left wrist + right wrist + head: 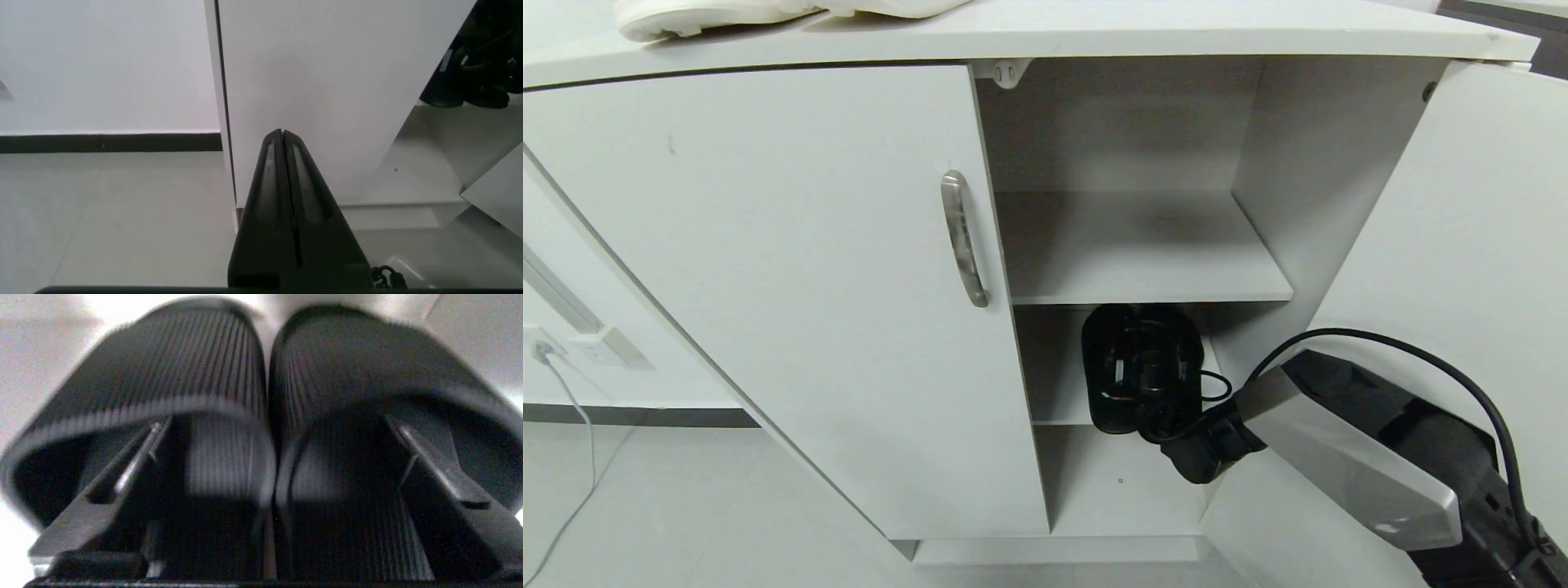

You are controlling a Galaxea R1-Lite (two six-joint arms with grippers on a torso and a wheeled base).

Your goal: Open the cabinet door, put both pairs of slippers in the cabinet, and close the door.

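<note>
Scene: a white cabinet seen from above and in front. Its left door is closed, with a metal handle on it. Its right door is swung wide at 3 o'clock.
Black slippers: the pair lies side by side on the lower shelf inside the open half, at about 5 o'clock from the middle of the head view, toes pointing inward. The upper shelf above them is bare.
Right end effector: it is reached into the cabinet at the slippers' heels. Its fingers are spread apart, one slid under each strap. That placement would likely let one pinch carry both shoes, but here they look slack, not clamped.
Left end effector: its fingers are pressed together and hold nothing. It hangs low outside the closed door, out of the way.
White slippers: the pair is on the cabinet top at 11 o'clock, not yet stored.
Progress: the door is open and one pair appears delivered. The second pair and the closing of the door remain.
</note>
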